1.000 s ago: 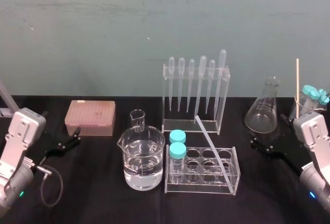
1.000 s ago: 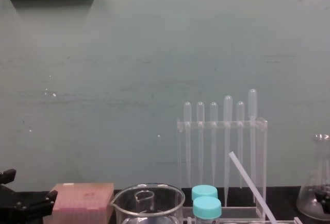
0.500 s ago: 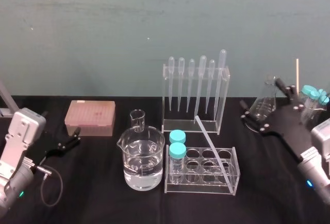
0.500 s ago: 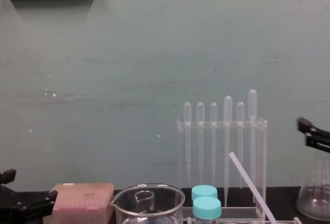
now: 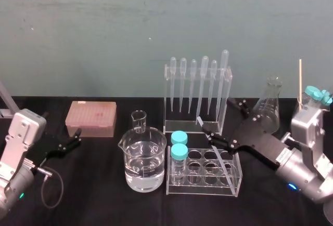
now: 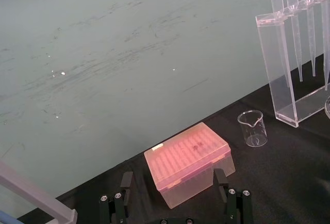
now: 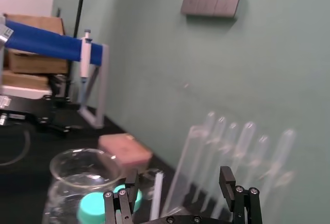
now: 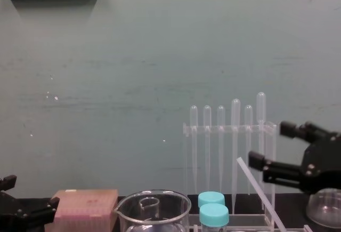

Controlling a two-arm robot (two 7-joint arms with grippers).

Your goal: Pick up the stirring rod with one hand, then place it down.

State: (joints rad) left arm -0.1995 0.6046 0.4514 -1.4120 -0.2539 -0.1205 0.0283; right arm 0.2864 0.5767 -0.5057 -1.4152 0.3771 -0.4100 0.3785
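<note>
The stirring rod [image 5: 214, 147] is a thin whitish stick leaning in the clear test tube rack [image 5: 237, 184], its upper end up toward the pipette rack [image 5: 196, 97]. From the side, the stirring rod [image 8: 259, 192] slants up to the left. My right gripper [image 5: 218, 115] hovers open at the rod's upper part, one finger over the rack, the other near the pipette rack's right post. In the right wrist view the rod [image 7: 156, 195] stands between the spread fingers of the right gripper [image 7: 180, 199], untouched. My left gripper [image 5: 65, 144] rests open at far left.
A water-filled beaker [image 5: 143, 161] and a small beaker [image 5: 139, 119] stand left of the tube rack, which holds two teal-capped tubes [image 5: 179, 152]. A pink tip box [image 5: 91, 118] lies before the left gripper [image 6: 175, 208]. A conical flask [image 5: 269, 107] stands behind the right arm.
My right arm has swung left from the table's right edge, past the flask, to the top of the rod, its fingers still open. The left arm has not moved.
</note>
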